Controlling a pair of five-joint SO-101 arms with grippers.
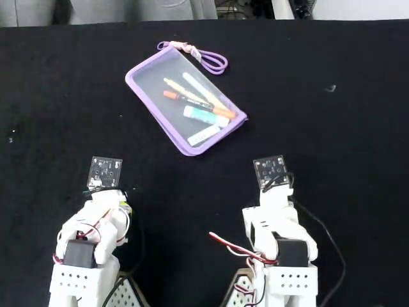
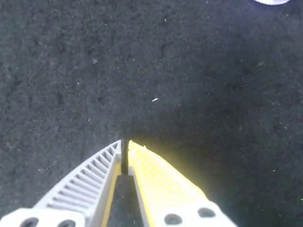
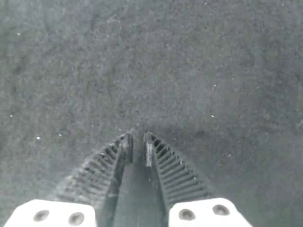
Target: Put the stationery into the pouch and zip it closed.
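The left gripper (image 2: 125,146) is closed with its fingertips touching and holds nothing. The right gripper (image 3: 138,142) shows only a narrow slit between its jaws and is also empty. Both hang over the black table (image 1: 332,128). The pouch (image 1: 148,82) lies farther out, between the arms, with the stationery (image 1: 195,99) inside its outline.

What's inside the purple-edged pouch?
Through the clear purple-edged pouch show a yellow pen, an orange-tipped marker, a pale blue tube and a white bar; anything beneath them is hidden.
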